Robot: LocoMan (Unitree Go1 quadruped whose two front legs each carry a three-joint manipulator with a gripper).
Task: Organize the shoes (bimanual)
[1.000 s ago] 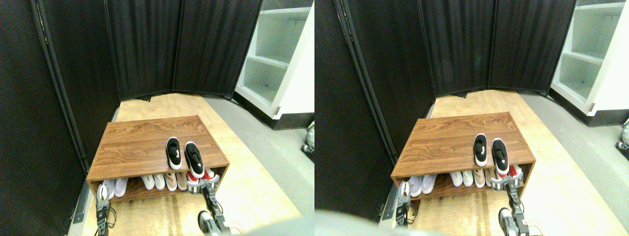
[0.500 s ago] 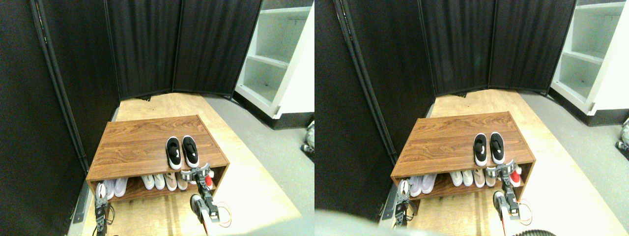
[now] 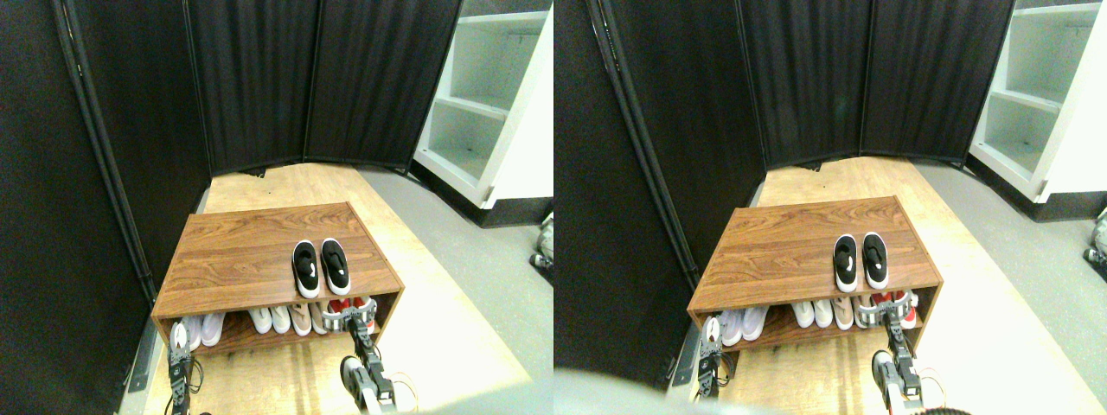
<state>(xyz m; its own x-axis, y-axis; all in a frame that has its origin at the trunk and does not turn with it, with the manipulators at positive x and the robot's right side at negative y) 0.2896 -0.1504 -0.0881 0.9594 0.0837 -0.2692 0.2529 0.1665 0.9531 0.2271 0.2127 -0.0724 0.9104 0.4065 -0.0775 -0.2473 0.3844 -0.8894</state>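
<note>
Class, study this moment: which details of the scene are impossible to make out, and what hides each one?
1. Right gripper: too small in the stereo pair view to tell its jaws' state.
2. Left gripper: same, too small.
3. Shoes on the lower shelf: their far ends are hidden under the wooden rack.
4. White shelving unit: cut off by the right edge.
</note>
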